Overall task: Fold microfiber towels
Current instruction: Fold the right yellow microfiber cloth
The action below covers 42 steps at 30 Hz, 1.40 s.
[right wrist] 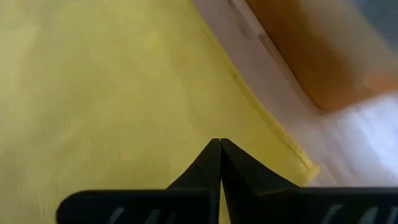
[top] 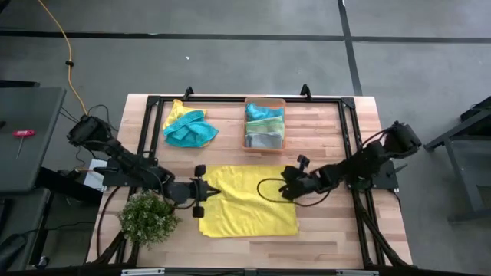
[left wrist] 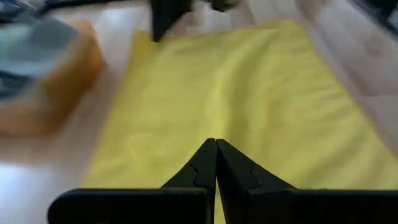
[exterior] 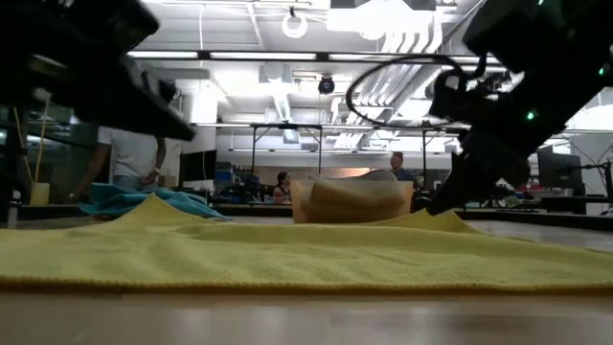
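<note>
Yellow towel [top: 247,201], flat, frame centre. Left hand [top: 209,192] and right hand [top: 285,189]: closed, empty, at opposite edges. Risk: closed fingers push and bunch cloth.

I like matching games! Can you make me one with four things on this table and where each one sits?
Things:
1. yellow towel
2. orange bin
3. green plant
4. teal towel pile

Places:
A. near the table's left front corner, beside the left arm
B. spread flat in the middle, between both shut pincers
C. at the back middle, holding folded towels
D. at the back left, crumpled on the wood

Pairs: 1-B, 2-C, 3-A, 4-D
</note>
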Tool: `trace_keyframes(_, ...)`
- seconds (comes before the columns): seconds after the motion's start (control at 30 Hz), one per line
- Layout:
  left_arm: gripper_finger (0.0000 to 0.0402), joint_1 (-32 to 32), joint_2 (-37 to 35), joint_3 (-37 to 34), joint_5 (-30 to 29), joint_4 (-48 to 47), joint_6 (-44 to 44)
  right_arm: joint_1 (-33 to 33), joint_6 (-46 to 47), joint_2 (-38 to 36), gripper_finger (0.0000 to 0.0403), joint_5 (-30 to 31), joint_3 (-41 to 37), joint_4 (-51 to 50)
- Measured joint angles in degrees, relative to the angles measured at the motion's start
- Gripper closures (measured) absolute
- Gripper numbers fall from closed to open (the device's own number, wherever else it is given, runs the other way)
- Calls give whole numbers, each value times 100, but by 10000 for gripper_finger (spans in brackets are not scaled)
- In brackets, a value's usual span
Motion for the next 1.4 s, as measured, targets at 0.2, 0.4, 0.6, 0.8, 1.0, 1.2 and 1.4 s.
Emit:
trace_keyframes(0.2,401,-371,115,-213,75,11,-813,-172,49,7,403,-268,-313,752)
trace_keyframes(0.4,401,-519,260,-214,177,-200,-1180,-286,119,5,403,-198,-310,659)
trace_keyframes(0.6,402,-319,463,-218,-676,-334,-1331,-494,667,5,403,85,-310,-9)
trace_keyframes(0.8,401,39,302,-150,-711,-321,-1349,-500,987,5,403,485,-310,-306)
trace_keyframes(1.0,402,245,-152,227,-1013,-871,-800,-448,948,-352,403,479,-310,-334)
trace_keyframes(1.2,401,797,-525,834,-1489,-2671,-1135,-238,908,-1244,403,782,-306,-770)
trace_keyframes(1.4,368,1778,-761,1387,-320,-4805,-1469,-31,1229,-1947,403,906,-304,-1515)
